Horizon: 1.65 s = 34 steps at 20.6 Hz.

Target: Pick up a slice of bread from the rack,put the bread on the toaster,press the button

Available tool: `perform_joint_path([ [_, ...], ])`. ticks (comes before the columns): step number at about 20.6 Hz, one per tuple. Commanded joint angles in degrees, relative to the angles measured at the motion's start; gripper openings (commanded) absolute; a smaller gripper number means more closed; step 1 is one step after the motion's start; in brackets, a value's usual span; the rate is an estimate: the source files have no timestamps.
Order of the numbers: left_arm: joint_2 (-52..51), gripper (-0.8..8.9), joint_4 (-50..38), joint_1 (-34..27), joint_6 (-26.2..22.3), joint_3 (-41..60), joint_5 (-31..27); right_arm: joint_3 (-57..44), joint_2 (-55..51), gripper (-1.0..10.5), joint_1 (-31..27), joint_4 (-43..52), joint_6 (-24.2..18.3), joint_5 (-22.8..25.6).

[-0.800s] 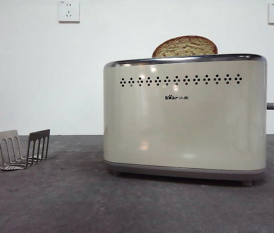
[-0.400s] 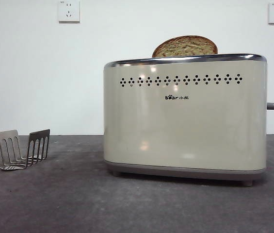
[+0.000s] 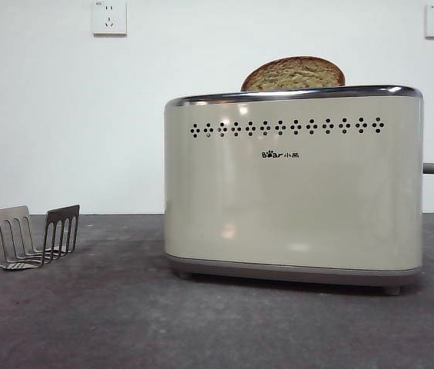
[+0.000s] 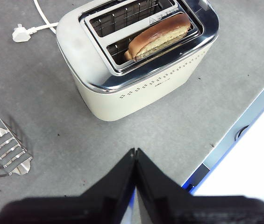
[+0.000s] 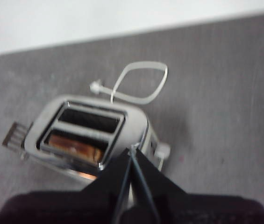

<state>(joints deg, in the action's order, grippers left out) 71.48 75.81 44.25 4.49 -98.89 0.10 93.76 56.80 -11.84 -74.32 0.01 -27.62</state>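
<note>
The cream toaster (image 3: 293,184) stands on the grey table. The brown slice of bread (image 3: 293,74) stands in one of its slots, rounded top sticking out. The grey button (image 3: 430,167) juts from its right end. The small metal rack (image 3: 32,237) stands empty to the left. In the left wrist view my left gripper (image 4: 135,151) is shut and empty, high above the table, well off the toaster (image 4: 136,70), the bread (image 4: 160,36) and the rack (image 4: 5,154). In the blurred right wrist view my right gripper (image 5: 132,148) is shut and empty, higher than the toaster (image 5: 85,135), well away from it and its button (image 5: 162,150).
The toaster's white cable and plug (image 4: 20,32) lie on the table behind it, looped in the right wrist view (image 5: 141,84). Two white wall sockets (image 3: 109,17) are on the back wall. The table's front edge (image 4: 244,121) runs close to the left gripper.
</note>
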Motion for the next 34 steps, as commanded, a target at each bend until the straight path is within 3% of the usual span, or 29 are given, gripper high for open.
perform_joint_path([
  [1, -0.7, -0.04, -0.2, -2.1, -0.6, 0.1, -0.1, 0.2, 2.0, 0.0, 0.2, -2.4, -0.3, 0.2],
  [7, -3.4, -0.04, -0.2, -8.2, -1.1, 0.2, -0.1, 0.2, 7.8, 0.0, 0.2, -4.0, -0.3, 0.2],
  [10, -7.2, -0.04, -1.3, -14.7, -9.8, 3.8, -0.1, 0.2, 12.1, 0.0, 0.2, -3.1, -0.3, 0.2],
  [11, -9.7, -0.04, -5.5, -17.7, -12.8, 7.9, -0.1, 0.2, 13.7, 0.0, 0.2, -2.9, -0.3, 0.2],
  [13, -17.0, -0.04, -22.8, -23.3, -16.8, 21.2, -0.1, 0.2, 16.8, 0.0, 0.2, -2.0, -0.3, 0.2],
  [17, -35.7, -0.04, -66.6, -32.3, -16.7, 55.7, -0.1, 0.2, 22.3, 0.0, 0.2, 1.5, -0.3, 0.2],
  [19, -44.8, -0.04, -76.9, -36.0, -16.7, 69.9, -0.1, 0.2, 24.5, 0.0, 0.2, 4.8, -0.3, 0.6],
  [22, -56.9, -0.04, -78.6, -41.0, -16.5, 85.0, -0.1, 0.2, 26.7, 0.0, 0.2, 10.7, -0.3, 3.4],
  [25, -64.1, -0.04, -76.6, -44.0, -11.6, 93.4, -0.1, 0.2, 27.9, 0.0, 0.2, 17.0, -0.3, 7.5],
  [30, -67.7, -0.04, -72.0, -45.7, -8.1, 98.5, 0.3, 0.2, 28.5, 0.0, 0.2, 24.3, -0.3, 15.1],
  [34, -71.0, -0.04, -66.0, -45.7, -5.7, 98.5, -0.2, 0.2, 28.5, 0.0, 0.2, 25.4, -0.3, 17.8],
])
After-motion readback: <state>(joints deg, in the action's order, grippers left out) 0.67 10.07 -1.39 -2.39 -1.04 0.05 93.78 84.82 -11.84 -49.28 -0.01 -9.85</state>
